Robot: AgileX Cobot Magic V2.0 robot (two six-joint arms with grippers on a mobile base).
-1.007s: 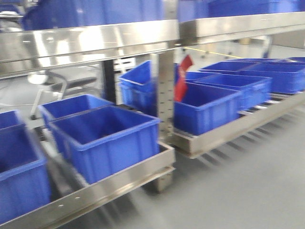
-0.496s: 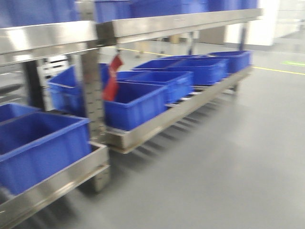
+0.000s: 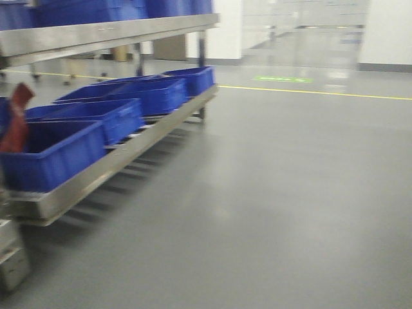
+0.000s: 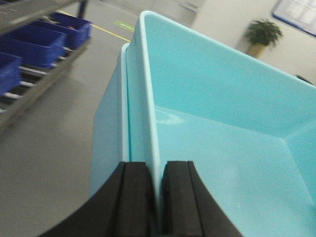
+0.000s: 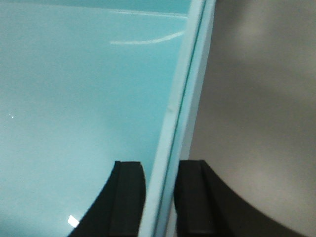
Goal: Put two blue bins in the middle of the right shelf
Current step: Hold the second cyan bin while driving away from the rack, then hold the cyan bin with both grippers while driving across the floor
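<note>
While blue crates (image 3: 55, 154) line the shelf (image 3: 129, 151), left gripper (image 4: 157, 173) and right gripper (image 5: 159, 173) each clamp the nested turquoise bins (image 4: 222, 148).

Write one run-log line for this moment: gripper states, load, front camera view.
left gripper: shut on light-blue bins, two nested | right gripper: shut on same bins | front: shelf, dark blue bins, floor

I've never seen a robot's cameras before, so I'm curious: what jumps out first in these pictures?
Two nested pale blue bins fill both wrist views, their walls pinched by the left gripper and the right gripper. In the front view, a row of dark blue bins sits on a low steel shelf at the left, beside a wide grey floor.
</note>
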